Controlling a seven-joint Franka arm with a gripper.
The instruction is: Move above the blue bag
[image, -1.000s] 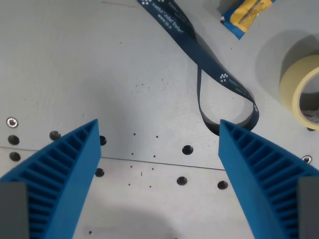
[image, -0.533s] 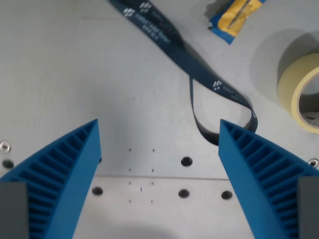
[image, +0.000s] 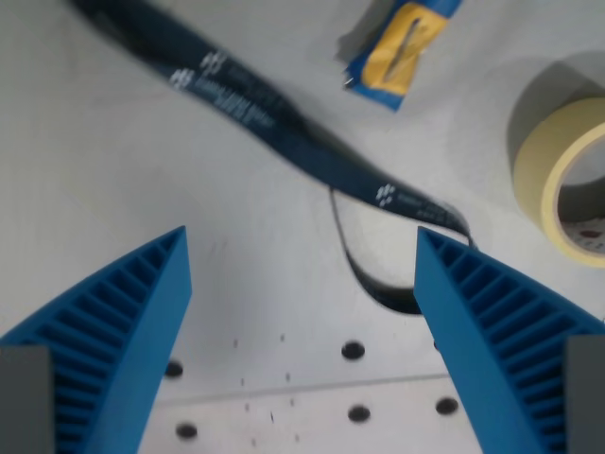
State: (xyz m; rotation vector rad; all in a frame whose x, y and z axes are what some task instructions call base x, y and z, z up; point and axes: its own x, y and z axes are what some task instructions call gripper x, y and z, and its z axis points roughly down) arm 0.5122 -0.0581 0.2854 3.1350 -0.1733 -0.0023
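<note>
- Gripper (image: 301, 248) points down at the table (image: 113, 180), jaws spread wide, holding nothing.
- Blue bag (image: 395, 52) lies at top centre, beyond the lanyard (image: 274, 123).
- Tape roll (image: 558, 175) sits at the right edge.

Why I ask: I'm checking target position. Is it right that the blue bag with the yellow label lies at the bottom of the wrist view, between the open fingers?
Not quite. The wrist view shows the blue bag at the top, beyond the lanyard, well ahead of the open gripper.

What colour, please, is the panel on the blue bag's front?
Yellow-orange, on the blue bag, seen in the wrist view.
</note>
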